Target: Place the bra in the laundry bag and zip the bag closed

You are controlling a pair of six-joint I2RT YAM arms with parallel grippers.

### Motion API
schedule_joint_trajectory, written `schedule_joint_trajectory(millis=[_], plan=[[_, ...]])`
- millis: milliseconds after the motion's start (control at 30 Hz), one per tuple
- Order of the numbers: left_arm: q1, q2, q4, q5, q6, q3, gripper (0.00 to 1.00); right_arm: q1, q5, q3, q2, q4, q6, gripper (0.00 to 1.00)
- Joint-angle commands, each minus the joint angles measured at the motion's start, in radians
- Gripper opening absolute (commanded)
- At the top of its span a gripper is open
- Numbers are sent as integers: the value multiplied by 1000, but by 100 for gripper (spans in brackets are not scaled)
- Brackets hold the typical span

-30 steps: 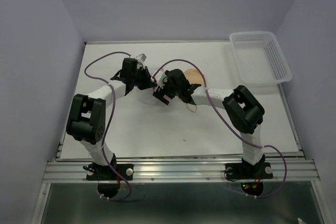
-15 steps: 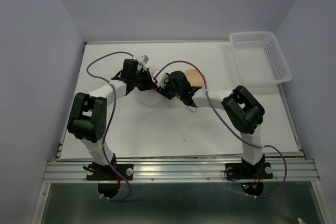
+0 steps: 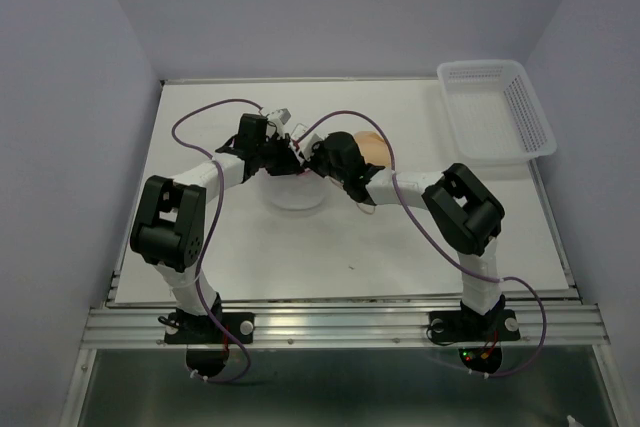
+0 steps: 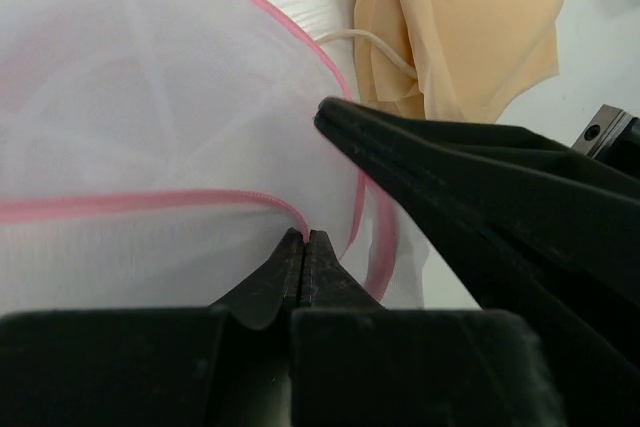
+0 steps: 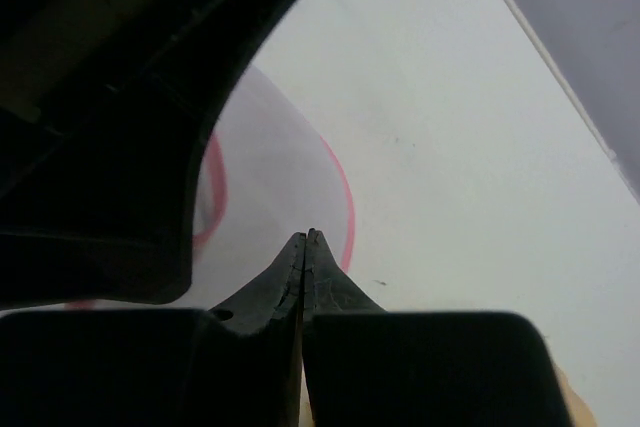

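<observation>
The laundry bag is a white mesh pouch with a pink zipper band, lying mid-table just in front of both grippers. My left gripper is shut on its pink band at the rim; in the left wrist view the jaws pinch the band's end. My right gripper sits right beside the left one, tips together at the bag's mesh edge, shut on nothing. The peach bra lies flat on the table behind the right wrist, outside the bag.
A rigid white slotted basket stands at the far right corner. The right arm's black body crowds the left wrist view. Purple cables loop over both arms. Walls close in the table on the left, right and far sides.
My right gripper rose and moved slightly farther back beside the left gripper at the bag's rim, and its jaws closed from wide open. The left gripper stayed shut on the band.
</observation>
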Motion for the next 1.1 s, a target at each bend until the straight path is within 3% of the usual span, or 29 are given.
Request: schedule_joint_trajectory(millis=[0,133,233,333,433,600,733,900,1067], plan=[[-4,-14,-6,18,22,45,0,4,-160,-2,-75,89,74,1],[-4,-61,-5,16,33,48,0,4,-185,-48,-138,100,112,1],[-10,-156,-27,-51,120,64,0,-7,-41,-75,-202,106,189,1],[-24,-221,-106,-219,218,117,0,-30,90,-95,-256,103,273,1],[-45,-344,-110,-272,378,148,0,-42,200,-135,-352,45,322,1],[-48,-510,30,-110,651,52,0,-42,171,-212,-446,3,347,4],[-56,-537,-37,15,717,65,0,-42,213,-227,-481,-26,348,7],[-57,-543,18,-40,667,-19,0,-42,101,-235,-520,-92,332,26],[-57,-419,26,-142,456,2,0,-42,140,-280,-561,-153,358,33]])
